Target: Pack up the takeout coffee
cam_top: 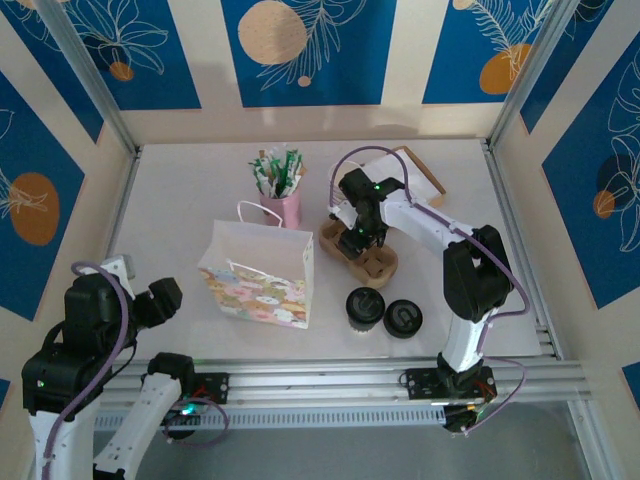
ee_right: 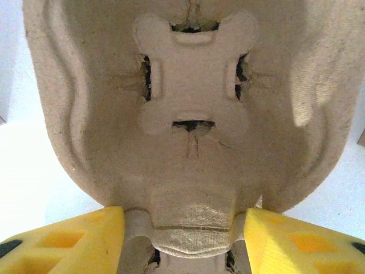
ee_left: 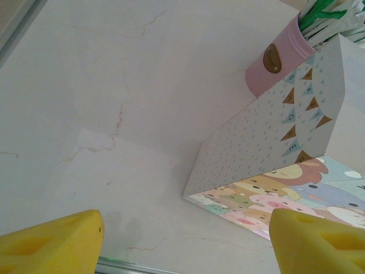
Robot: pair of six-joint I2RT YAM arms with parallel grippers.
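Part open at the pulp carrier [ee_right: 194,114], the right end effector [ee_right: 183,221] sits just beyond the takeout coffee [cam_top: 365,305].

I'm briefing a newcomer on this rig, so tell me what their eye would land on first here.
First, the patterned gift bag standing mid-table, with a pink cup of packets just behind it. Next, the right gripper down at the brown pulp cup carrier, its fingers straddling the carrier's middle ridge. Nearer the arms stands the takeout coffee, with a loose black lid beside it.
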